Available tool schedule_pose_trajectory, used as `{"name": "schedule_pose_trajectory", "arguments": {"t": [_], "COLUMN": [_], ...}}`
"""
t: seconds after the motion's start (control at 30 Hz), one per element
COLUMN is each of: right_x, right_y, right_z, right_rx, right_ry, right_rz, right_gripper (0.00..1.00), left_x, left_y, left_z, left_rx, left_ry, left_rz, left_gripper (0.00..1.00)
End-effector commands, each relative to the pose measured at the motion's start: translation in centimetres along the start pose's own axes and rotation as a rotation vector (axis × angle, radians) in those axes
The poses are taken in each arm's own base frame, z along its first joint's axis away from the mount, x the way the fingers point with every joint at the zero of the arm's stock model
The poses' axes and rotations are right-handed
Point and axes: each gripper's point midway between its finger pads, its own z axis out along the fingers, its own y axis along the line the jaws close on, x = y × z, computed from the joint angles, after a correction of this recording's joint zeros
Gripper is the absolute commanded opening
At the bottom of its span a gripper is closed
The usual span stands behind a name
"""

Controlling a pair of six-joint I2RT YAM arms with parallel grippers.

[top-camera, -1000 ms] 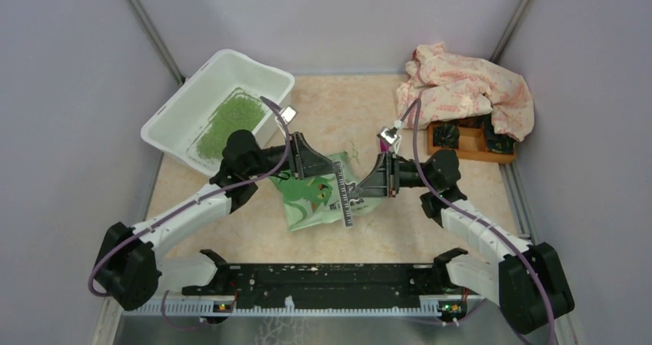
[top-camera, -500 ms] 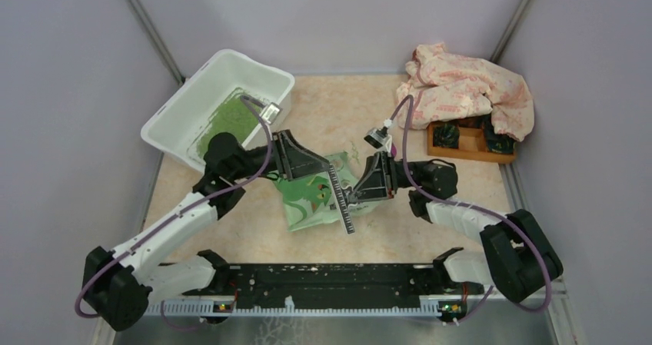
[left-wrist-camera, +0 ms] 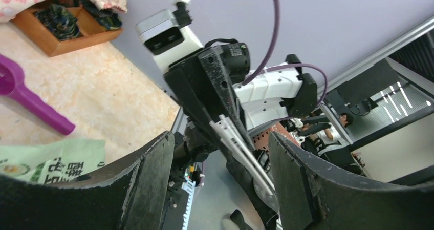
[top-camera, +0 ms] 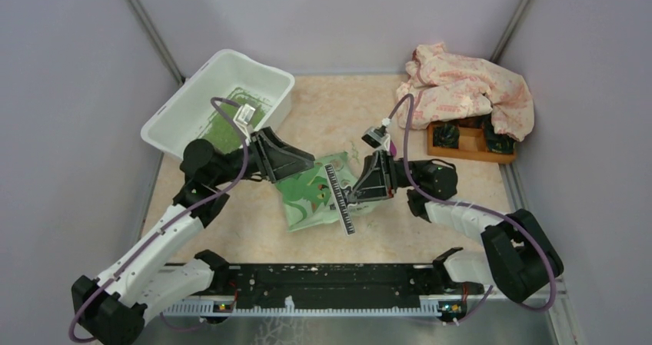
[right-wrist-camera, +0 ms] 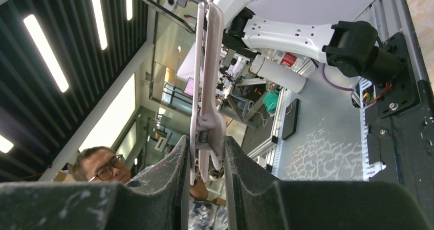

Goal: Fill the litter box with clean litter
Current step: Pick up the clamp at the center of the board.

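The white litter box stands at the back left with a patch of green clean litter on its floor. A light green printed bag lies flat in the middle of the table. My right gripper is shut on a long pale bag clip that is held in the air well above the bag; the right wrist view shows the clip pinched between the fingers. My left gripper is open and empty high above the bag's upper left edge, facing the clip.
An orange wooden compartment tray sits at the back right, partly under a crumpled pink-printed cloth. A purple scoop handle lies on the table beyond the bag. Grey walls close in both sides.
My left arm has pulled back to the left, away from the bag and clip, its jaws a little wider. The right gripper rose slightly with the clip, then held still.
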Motion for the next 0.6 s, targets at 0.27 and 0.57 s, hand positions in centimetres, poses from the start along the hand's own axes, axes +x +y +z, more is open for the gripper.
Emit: {"name": "schedule_pose_trajectory", "arguments": {"t": [0.27,0.57], "right_x": [-2.7,-4.4], "right_y": [-3.7,-9.9], "right_z": [-0.6,-9.1], "right_rx": [0.298,0.649], "right_ry": [-0.091,-0.369], "right_rz": [-0.24,-0.008], "right_gripper": [0.0,0.0], "left_x": [2.9,5.7], "left_y": [4.2,6.3], "left_z": [-1.6,-2.4], "left_rx": [-0.206,-0.318], "left_ry": [0.099,0.182], "left_rz": [-0.025,-0.073], "left_gripper": [0.69,0.64]}}
